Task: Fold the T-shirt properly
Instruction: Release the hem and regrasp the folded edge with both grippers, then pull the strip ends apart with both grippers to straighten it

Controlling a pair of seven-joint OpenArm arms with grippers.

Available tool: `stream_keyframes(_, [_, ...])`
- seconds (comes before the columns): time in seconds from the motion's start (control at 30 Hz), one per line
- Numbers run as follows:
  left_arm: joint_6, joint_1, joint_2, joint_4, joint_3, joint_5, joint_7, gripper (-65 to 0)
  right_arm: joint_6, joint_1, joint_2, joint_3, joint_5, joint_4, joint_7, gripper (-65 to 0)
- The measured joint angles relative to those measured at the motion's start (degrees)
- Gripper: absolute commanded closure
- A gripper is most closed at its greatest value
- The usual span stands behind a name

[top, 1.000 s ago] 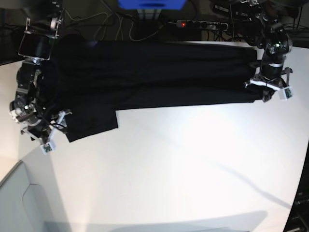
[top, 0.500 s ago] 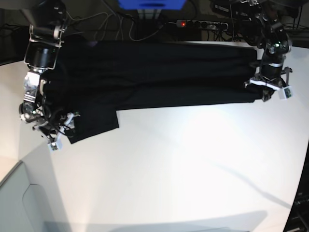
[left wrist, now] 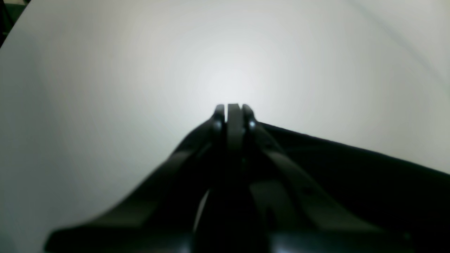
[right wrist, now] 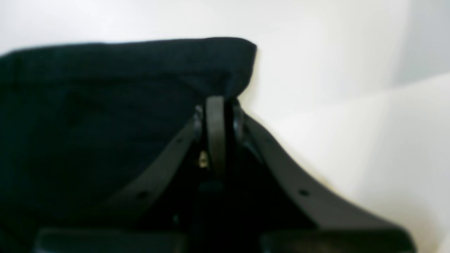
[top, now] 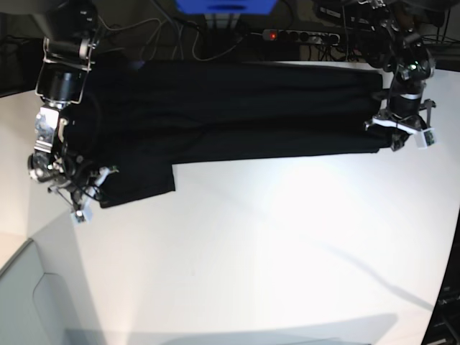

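Base view, right gripper now clamped (earlier open), T-shirt

We see a lab bench: a white table, two robot arms, a power strip and loose cables behind.

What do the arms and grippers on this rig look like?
Both arms are black with silver metal sections and exposed dark cabling. The left gripper and right gripper have white bracket pieces at the wrist. Up close, the fingers are slim, black and tapering, with small screw holes.
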Motion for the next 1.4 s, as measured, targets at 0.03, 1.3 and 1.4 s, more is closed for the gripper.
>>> stream_keyframes(0.03, [0.0,0.0,0.0,0.0,0.0,0.1,0.0,0.0,0.0,-1.5,0.2,0.0,-0.2,2.7,-0.7,-0.2])
stream_keyframes(1.3, [0.0,4.8,0.1,0.9,-0.1,-0.3,-0.4,0.0,7.8,-49.3,-11.3,18.3,0.3,55.0,3.3,-0.2])
stream_keyframes(1.4, [-0.9,5.1,0.2,1.2,-2.5,-0.5,0.1,0.0,7.8,-50.9,-11.4,20.2,0.3,55.0,4.8,-0.2])
